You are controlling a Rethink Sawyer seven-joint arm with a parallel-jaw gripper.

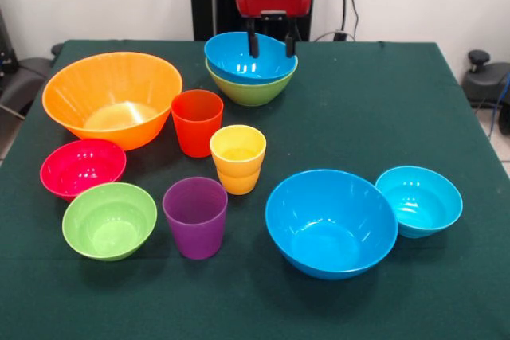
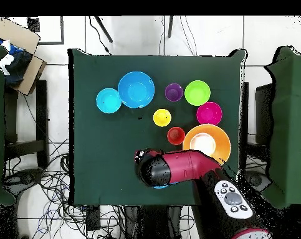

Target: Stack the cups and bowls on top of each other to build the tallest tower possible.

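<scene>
Near row: small green bowl (image 1: 109,220) at left, purple cup (image 1: 195,216) beside it, large blue bowl (image 1: 331,222) at right, touching or nearly touching the small light-blue bowl (image 1: 419,200) further right.
Middle row: pink-red bowl (image 1: 82,167) at left; yellow cup (image 1: 237,158) near centre; orange-red cup (image 1: 197,122) just behind it.
Far left: huge orange-yellow bowl (image 1: 112,98), upright and empty.
Far centre, the tower (image 1: 251,69): a second blue bowl (image 1: 239,55) nested in the medium green bowl (image 1: 253,90), sitting slightly tilted; two pieces only.
Gripper (image 1: 272,44): two dark fingers apart, straddling the blue bowl's far rim; holding nothing that can be seen. In the overhead view the arm (image 2: 177,168) covers this pile.
Step in hand (judgement): seating or releasing the blue bowl in the green one.
Doing it well: let the bowl settle level before lifting straight up, so a finger does not drag the rim.
Remaining: nearly all pieces lie loose on the table (image 1: 446,292).
</scene>
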